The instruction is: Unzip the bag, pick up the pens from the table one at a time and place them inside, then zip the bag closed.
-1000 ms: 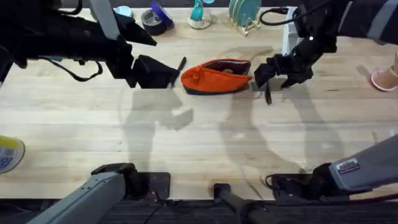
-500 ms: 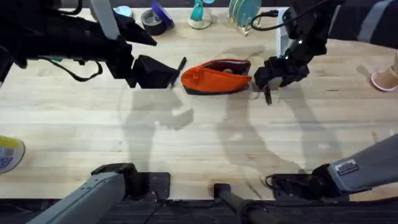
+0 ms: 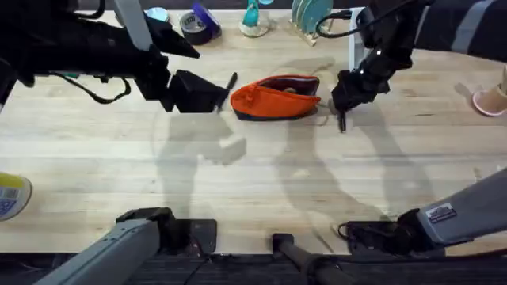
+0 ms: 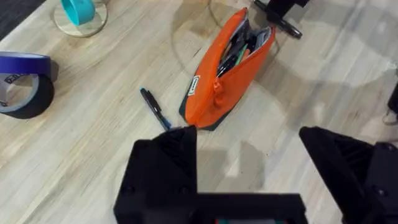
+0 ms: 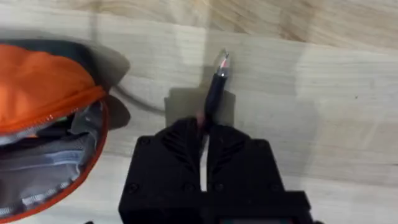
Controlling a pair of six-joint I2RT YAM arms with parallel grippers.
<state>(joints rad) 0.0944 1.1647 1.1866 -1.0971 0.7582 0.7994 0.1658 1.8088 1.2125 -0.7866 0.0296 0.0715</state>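
Already the right hand (image 5: pixel 202 140) is clamped on a thin, stiff, light pen (image 5: pixel 214 87), the unzipped soft bag (image 3: pixel 276 100) just beside it; mid-barrel hold suits, though it looks slippery.

We see a pale butcher-block wooden worktop (image 3: pixel 261 190) with plank strips and fine grain, its finish a soft satin that takes faint shadows. The oblong orange fabric pouch (image 3: pixel 276 99) looks like matt woven cloth, creased and soft, with a darker strip along its base and a grey cloth lining (image 5: pixel 43 165) inside the open mouth. The thin dark plastic pen (image 5: pixel 216 87) is smooth and glossy, catching light at its tip. A second slim dark pen (image 4: pixel 153 109) has the same shiny plastic look. The black right gripper (image 5: pixel 203 140) appears as hard matt plastic; the black left gripper (image 4: pixel 249 152) looks matt too.
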